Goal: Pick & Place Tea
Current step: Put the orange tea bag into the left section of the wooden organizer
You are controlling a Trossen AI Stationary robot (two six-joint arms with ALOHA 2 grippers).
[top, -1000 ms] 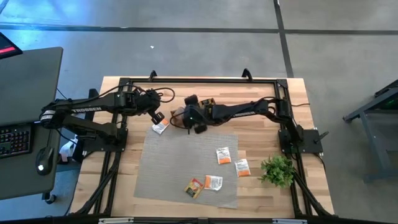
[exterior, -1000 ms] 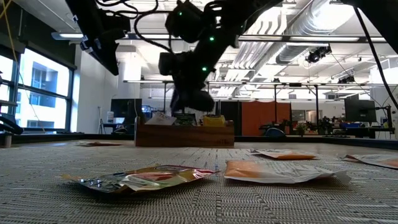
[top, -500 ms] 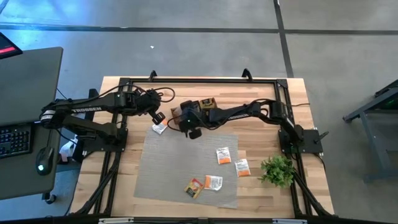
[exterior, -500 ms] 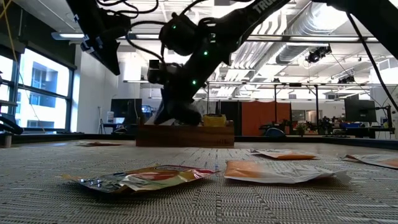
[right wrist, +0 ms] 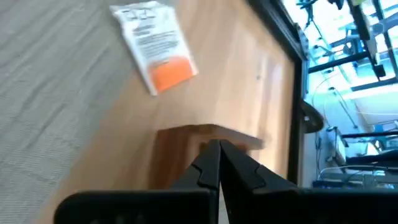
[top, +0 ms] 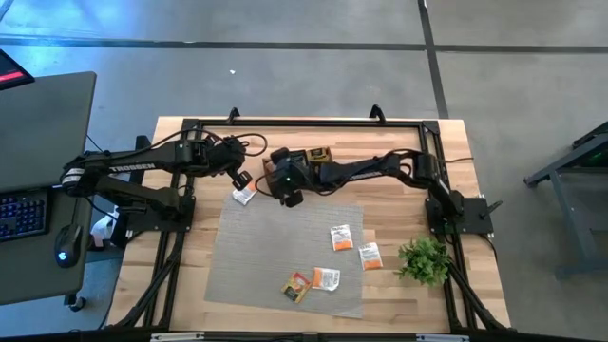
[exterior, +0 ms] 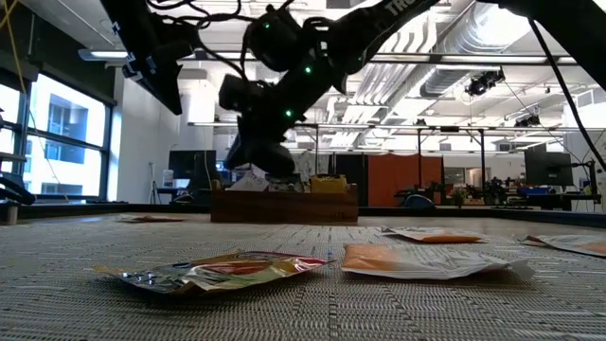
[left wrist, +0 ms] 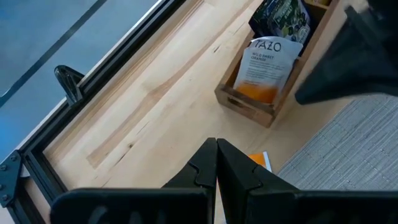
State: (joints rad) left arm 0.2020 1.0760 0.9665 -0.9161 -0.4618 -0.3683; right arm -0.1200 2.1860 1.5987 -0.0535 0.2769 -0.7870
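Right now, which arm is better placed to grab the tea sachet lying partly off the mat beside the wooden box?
Probably left. The left gripper, shut and empty, hangs almost over that sachet; the right gripper is shut beside the wooden box.

A grey mat [top: 275, 247] covers the middle of the wooden surface [top: 399, 285]. A plant [top: 424, 259] stands at the mat's 3 o'clock. A keyboard [top: 23, 213] and mouse [top: 66, 255] lie on a dark desk [top: 47, 114] at 9 o'clock.

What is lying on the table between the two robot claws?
In the high view, one white-and-orange tea sachet lies partly on bare wood between the left gripper and the right gripper, partly on the grey mat.
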